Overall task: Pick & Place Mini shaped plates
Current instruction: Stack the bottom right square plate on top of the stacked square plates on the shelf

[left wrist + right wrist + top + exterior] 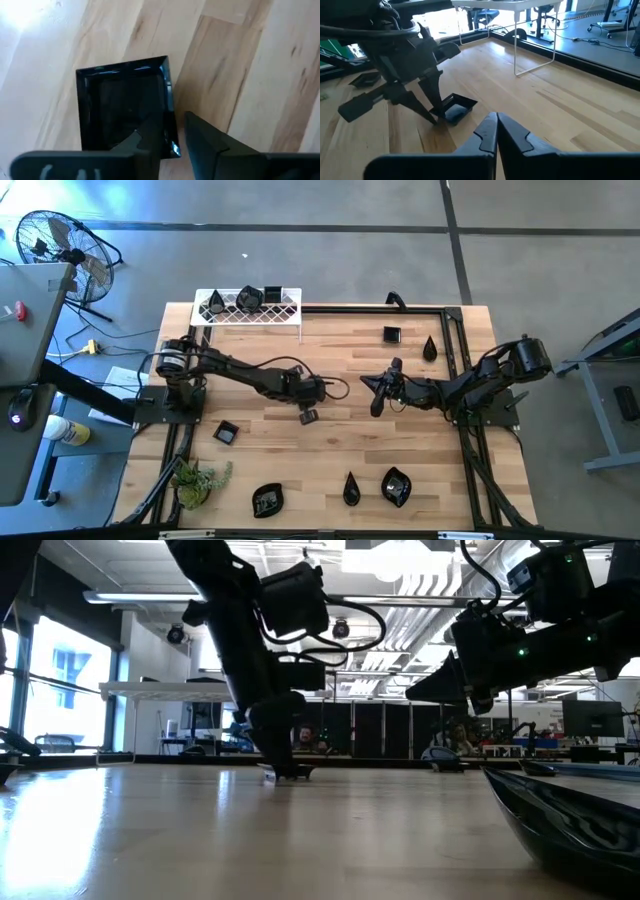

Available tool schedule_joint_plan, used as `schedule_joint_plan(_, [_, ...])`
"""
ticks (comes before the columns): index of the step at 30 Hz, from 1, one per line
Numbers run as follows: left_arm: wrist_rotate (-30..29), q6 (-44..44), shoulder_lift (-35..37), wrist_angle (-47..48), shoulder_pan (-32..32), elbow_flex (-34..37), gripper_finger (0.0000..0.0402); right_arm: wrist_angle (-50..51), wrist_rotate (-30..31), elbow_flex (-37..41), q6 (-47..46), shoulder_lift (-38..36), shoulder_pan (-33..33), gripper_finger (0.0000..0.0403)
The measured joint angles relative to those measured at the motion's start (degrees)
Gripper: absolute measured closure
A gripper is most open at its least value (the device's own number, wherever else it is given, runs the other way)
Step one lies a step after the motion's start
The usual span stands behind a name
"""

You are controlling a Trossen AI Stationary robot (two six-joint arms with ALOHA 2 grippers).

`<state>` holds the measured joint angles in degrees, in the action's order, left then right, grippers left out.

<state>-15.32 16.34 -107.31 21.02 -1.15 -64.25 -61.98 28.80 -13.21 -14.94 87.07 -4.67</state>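
Grasp step: at centre frame my left gripper (309,414) straddles one rim of a square plate (125,107) flat on the table (400,430), fingers apart; next, I clamp and lift. Right gripper (375,402) idles, fingers together

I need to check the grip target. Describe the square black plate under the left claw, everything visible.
The square plate is small, glossy and black, like glazed ceramic or glass, with a raised sloped rim around a flat recessed middle. It lies flat on the wooden table near its centre. The left claw straddles one rim, one finger inside the plate and one outside, with the jaws not fully closed.
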Motion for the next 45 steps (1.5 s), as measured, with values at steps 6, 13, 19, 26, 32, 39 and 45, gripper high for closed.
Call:
schedule_joint_plan(6, [-0.1,-0.3,0.0,-0.1,0.0,0.0,0.0392,0.0,0.0,0.0,0.0,0.0,0.0,0.0394])
schedule_joint_plan(13, [0.4,-3.1,4.3,2.1,0.0,0.0,0.0398,0.0,0.0,0.0,0.0,0.0,0.0,0.0401])
schedule_joint_plan(19, [-0.5,-10.0,14.5,6.9,0.0,0.1,0.0400,0.0,0.0,0.0,0.0,0.0,0.0,0.0397])
schedule_joint_plan(26, [-5.7,-20.0,27.5,13.7,2.4,0.0,0.0400,0.0,0.0,0.0,0.0,0.0,0.0,0.0398])
schedule_joint_plan(32, [-9.7,-29.8,34.9,16.5,11.1,0.0,0.0401,0.0,0.0,0.0,0.0,0.0,0.0,0.0400])
schedule_joint_plan(39, [-5.7,-45.0,36.4,15.4,25.9,0.1,0.0401,0.0,0.0,0.0,-0.2,0.0,0.0,0.0395])
schedule_joint_plan(45, [0.0,-56.7,34.7,9.6,35.2,0.1,0.0401,0.0,0.0,0.0,0.0,0.0,0.0,0.0401])
